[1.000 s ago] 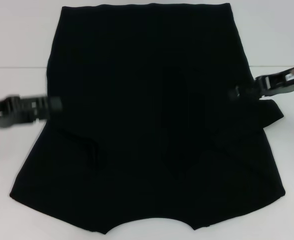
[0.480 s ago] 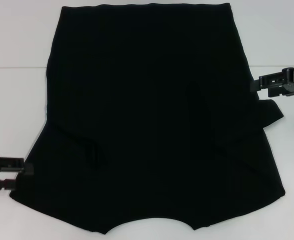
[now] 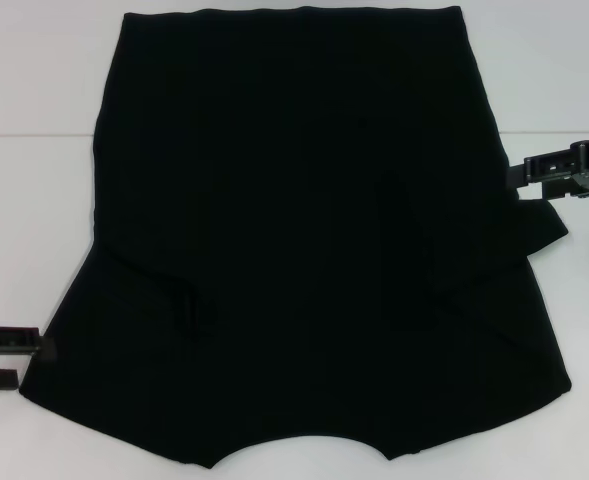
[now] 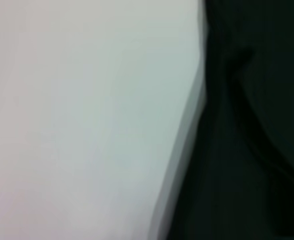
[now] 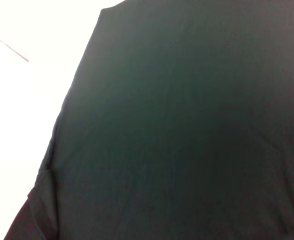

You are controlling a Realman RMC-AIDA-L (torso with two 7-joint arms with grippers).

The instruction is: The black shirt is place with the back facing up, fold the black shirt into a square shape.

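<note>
The black shirt (image 3: 304,230) is spread flat on a white table (image 3: 34,70), with both sleeves already folded in over the body, so that a tapering panel is seen, wider at the near shoulder end and narrower at the far hem.

Nearest the robot, the collar curve is seen at the bottom edge, and the left gripper (image 3: 4,355) is held just beside the near left corner of the cloth, its fingers set apart with a gap between them. No cloth is seen between them. If the corner is pinched through only the top layer, the folded sleeve beneath may be left behind and the fold pulled open.

Farther out, the right gripper (image 3: 564,175) is placed at the right edge, just above a flap of sleeve (image 3: 544,228) that sticks out past the outline; its fingers are apart. This flap could be dragged farther out or left protruding, and the square would be spoiled.

The two grippers are at unequal depths along the shirt. If a lengthwise fold is begun from such uneven holds, a skewed crease is likely, and the far hem may not be met squarely.
</note>
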